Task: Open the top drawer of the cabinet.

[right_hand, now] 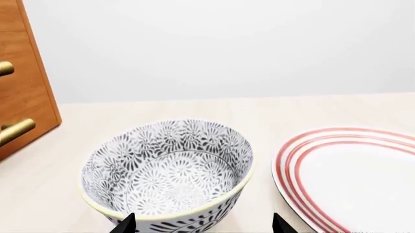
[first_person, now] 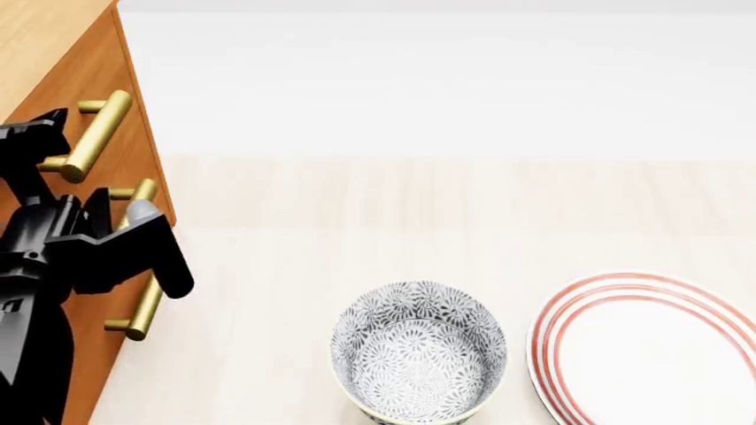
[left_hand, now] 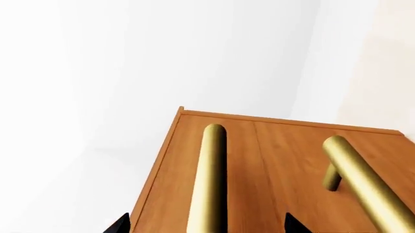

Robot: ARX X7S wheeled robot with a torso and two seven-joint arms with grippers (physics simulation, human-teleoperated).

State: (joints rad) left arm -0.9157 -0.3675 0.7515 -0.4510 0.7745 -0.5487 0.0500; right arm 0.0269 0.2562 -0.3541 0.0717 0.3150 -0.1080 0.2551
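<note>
Brass is what I line up on: the bar handle [left_hand: 213,179] of the top drawer [left_hand: 176,170], which sits just under the cabinet's [first_person: 35,35] upper edge, with the next drawer's handle [left_hand: 363,189] beside it across the seam. The cabinet stands at my left, its front turned toward the open floor on my right, so the drawer should slide out that way. The bar lies level along the drawer front, its long axis pointing away from my wrist toward the cabinet's far edge. My left pincer [left_hand: 206,225] is spread wide, one fingertip [left_hand: 118,225] on each side of the bar, gripping nothing; how deep the bar sits between them I cannot tell. My right pincer [right_hand: 202,225], also released, hangs short of the patterned bowl [right_hand: 168,170], well away, so the left arm is nearer.
</note>
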